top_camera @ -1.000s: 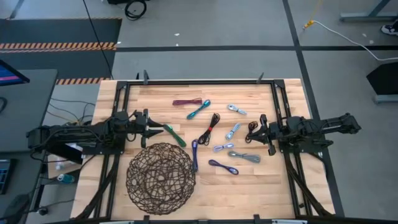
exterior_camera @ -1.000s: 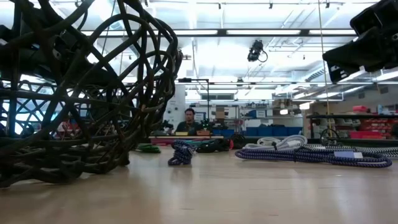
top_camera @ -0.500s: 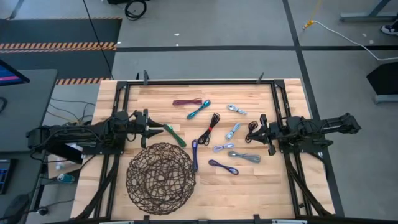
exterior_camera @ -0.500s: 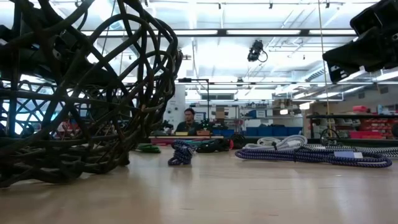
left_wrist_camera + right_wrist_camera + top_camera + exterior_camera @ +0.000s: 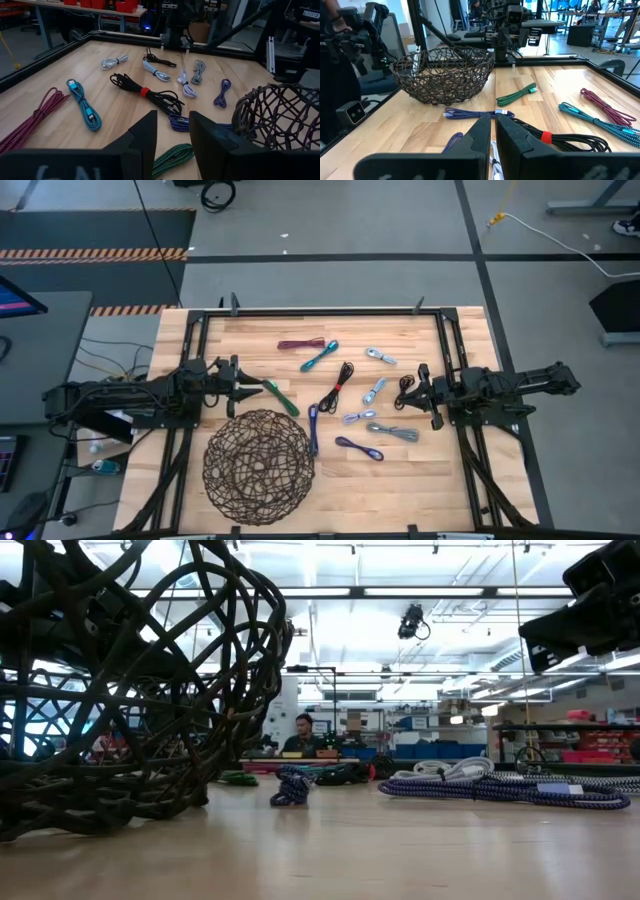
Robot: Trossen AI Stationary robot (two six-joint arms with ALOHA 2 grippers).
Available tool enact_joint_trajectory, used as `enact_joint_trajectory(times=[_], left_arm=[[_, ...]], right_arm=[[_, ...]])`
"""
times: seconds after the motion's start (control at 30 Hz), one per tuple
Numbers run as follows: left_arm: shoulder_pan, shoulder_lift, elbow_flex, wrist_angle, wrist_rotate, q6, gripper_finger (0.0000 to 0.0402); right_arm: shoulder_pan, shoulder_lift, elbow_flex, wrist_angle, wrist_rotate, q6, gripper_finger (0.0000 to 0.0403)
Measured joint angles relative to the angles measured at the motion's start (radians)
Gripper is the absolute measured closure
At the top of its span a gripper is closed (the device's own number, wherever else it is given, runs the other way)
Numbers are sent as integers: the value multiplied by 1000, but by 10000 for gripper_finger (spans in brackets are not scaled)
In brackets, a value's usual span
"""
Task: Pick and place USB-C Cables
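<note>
Loosely scattered across the middle of the desk (image 5: 200, 330), the USB-C cables (image 5: 345, 395) are short braided bundles, none of them in either gripper. A green cable (image 5: 280, 397) lies just ahead of the left gripper (image 5: 247, 389), whose fingers stand slightly parted on nothing. A black cable (image 5: 406, 388) sits just before the right gripper (image 5: 424, 393), its fingers nearly together and empty. Between the arms lie a maroon cable (image 5: 301, 344) and a teal cable (image 5: 320, 356) toward the far edge, a black one with a red tie (image 5: 337, 385), pale grey and blue ones, and two purple ones. A round dark wire-mesh basket (image 5: 260, 467), woven of tangled strands, stands by the near edge.
</note>
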Motion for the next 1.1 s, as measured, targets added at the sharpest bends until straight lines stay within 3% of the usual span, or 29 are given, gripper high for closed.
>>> enact_joint_trajectory(times=[0.67,0.87,1.1], left_arm=[[0,0,0,4,-29,-5,283],[-1,0,0,134,-112,-330,283],[-1,0,0,275,-158,-659,283]], right_arm=[[0,0,0,0,0,0,369],[0,0,0,80,0,10,369],[0,0,0,387,0,11,369]])
